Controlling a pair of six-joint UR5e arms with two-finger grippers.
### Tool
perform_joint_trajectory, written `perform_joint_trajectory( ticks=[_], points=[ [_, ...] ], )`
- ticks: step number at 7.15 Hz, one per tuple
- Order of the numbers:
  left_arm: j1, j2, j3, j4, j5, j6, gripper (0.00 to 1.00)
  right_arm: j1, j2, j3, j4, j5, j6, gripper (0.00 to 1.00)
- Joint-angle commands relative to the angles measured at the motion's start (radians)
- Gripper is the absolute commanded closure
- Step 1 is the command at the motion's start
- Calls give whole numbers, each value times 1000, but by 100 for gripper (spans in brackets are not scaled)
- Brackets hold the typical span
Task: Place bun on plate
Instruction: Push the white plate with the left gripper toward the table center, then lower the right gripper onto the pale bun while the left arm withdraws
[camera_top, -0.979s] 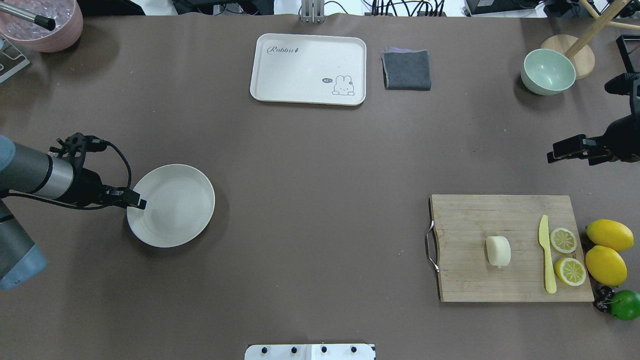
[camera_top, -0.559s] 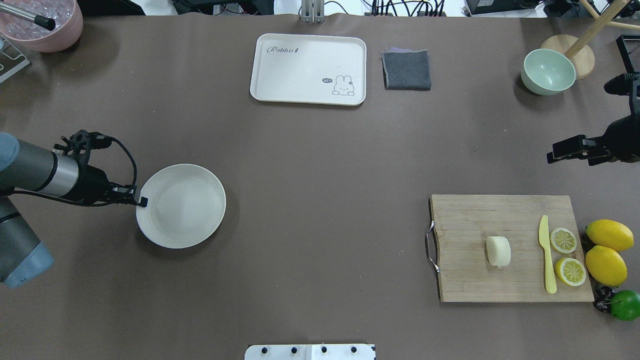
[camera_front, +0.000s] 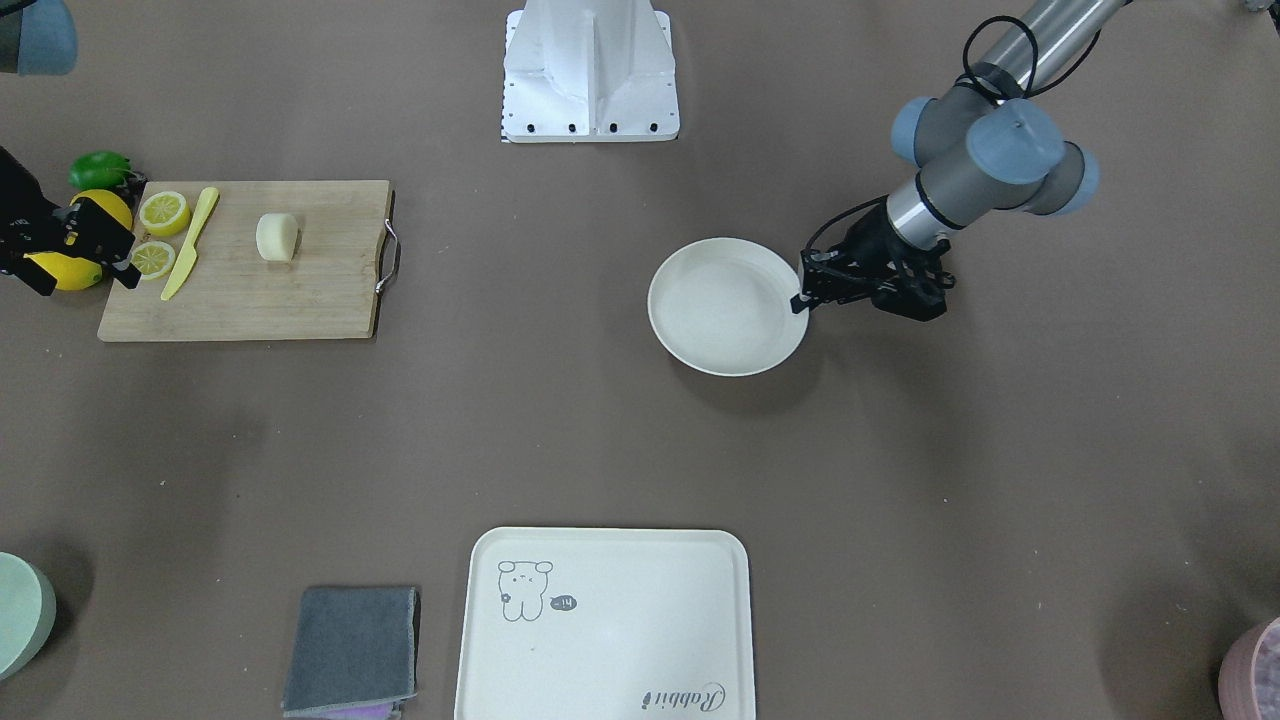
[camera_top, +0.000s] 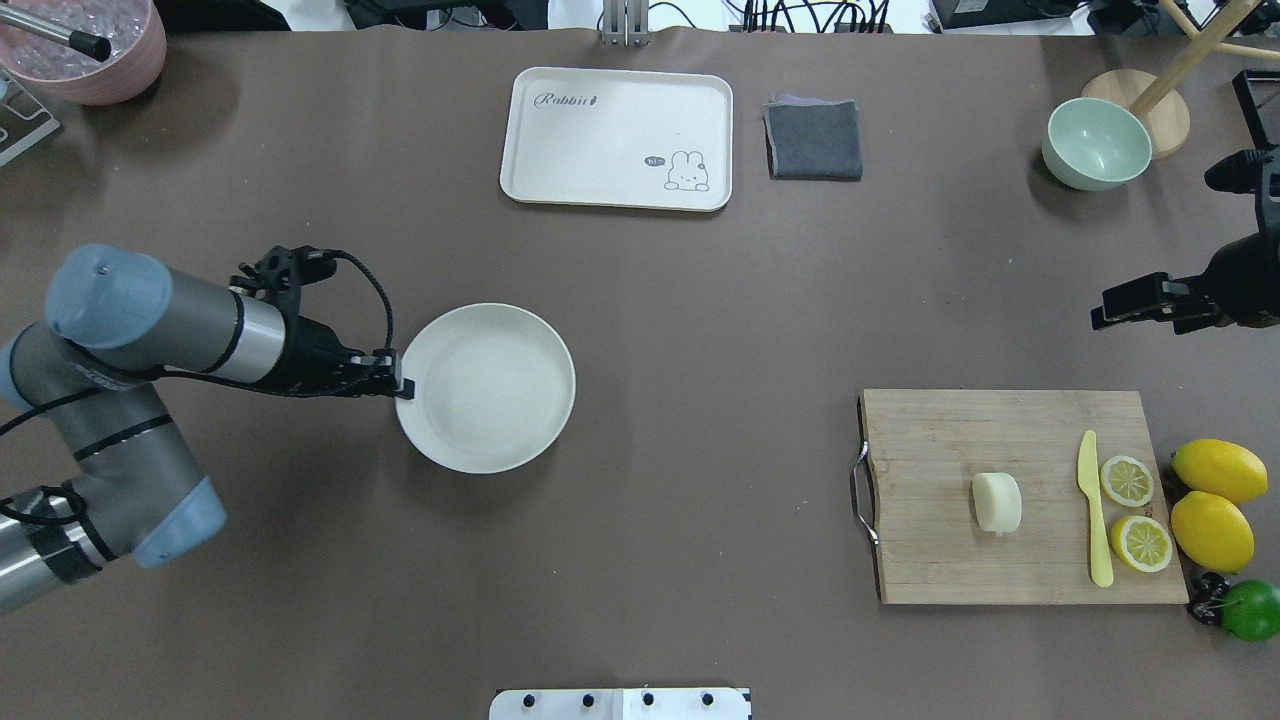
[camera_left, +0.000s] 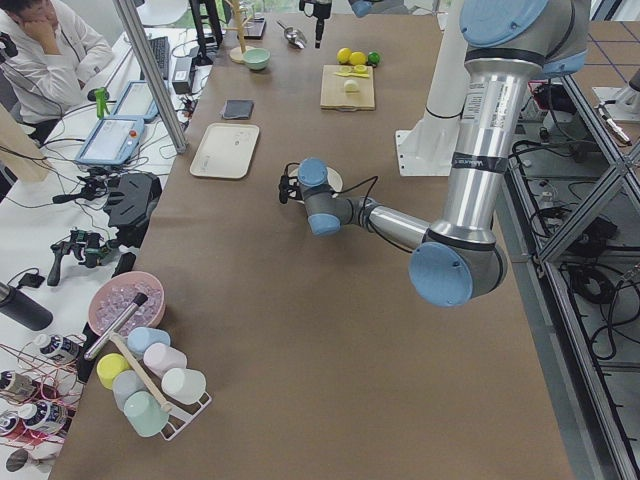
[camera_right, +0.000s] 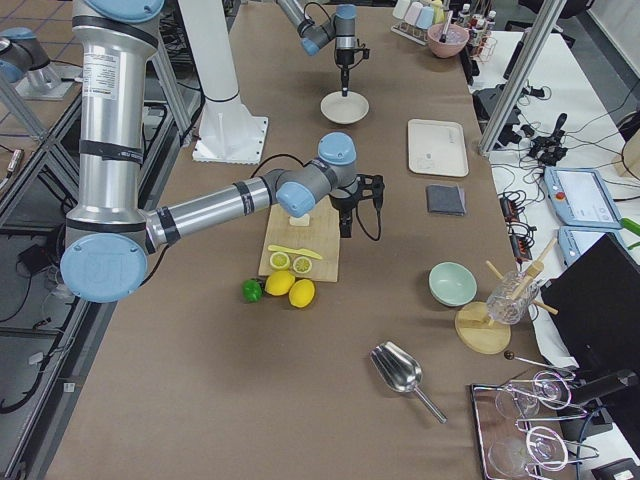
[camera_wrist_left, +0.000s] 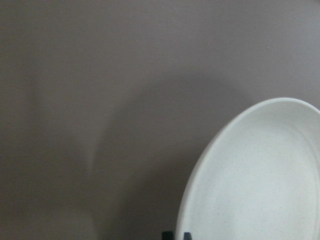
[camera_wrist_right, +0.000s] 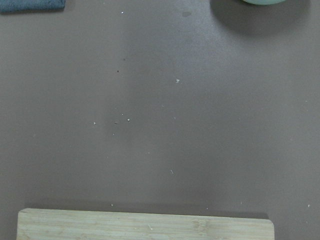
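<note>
The bun (camera_top: 997, 501), pale cream and lying on its side, rests near the middle of the wooden cutting board (camera_top: 940, 440) at the right. The round off-white plate (camera_top: 485, 388) is left of the table's centre with nothing in it. My left gripper (camera_top: 400, 385) is shut on the plate's left rim; in the front-facing view the left gripper (camera_front: 800, 300) pinches the plate (camera_front: 727, 306) edge. The left wrist view shows the plate (camera_wrist_left: 260, 175) close up. My right gripper (camera_top: 1100, 316) hovers open beyond the board's far right corner, well away from the bun (camera_front: 277, 237).
On the board lie a yellow knife (camera_top: 1095, 510) and two lemon slices (camera_top: 1127, 480). Whole lemons (camera_top: 1218, 470) and a lime (camera_top: 1250, 608) sit beside it. A cream tray (camera_top: 617, 138), grey cloth (camera_top: 813, 139), green bowl (camera_top: 1096, 143) and pink bowl (camera_top: 90, 50) line the far edge.
My left arm has carried the plate to the right and slightly farther from the robot, still gripping its rim. The right arm and the bun have stayed put.
</note>
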Motion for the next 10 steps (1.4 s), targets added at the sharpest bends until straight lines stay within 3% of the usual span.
perform_joint_trajectory(
  ticks=[1,3,4,5,7,8,10],
  points=[
    [86,-126,0,131,96,-44,100,-8,3,-1,0,-2,0,0],
    [124,-155,7,162,139,-44,100,-17,4,-1,0,-4,2,0],
    [124,-157,7,161,139,-42,84,-34,10,-3,0,-7,27,0],
    [121,-155,4,161,141,-31,3,-62,12,-1,1,-24,59,0],
    [63,-152,-6,164,109,-30,2,-147,35,8,7,-85,215,0],
    [-31,-145,-8,185,11,-15,2,-222,35,32,7,-148,288,0],
    [-249,-105,-11,268,-179,208,2,-359,29,54,7,-267,395,0]
  ],
)
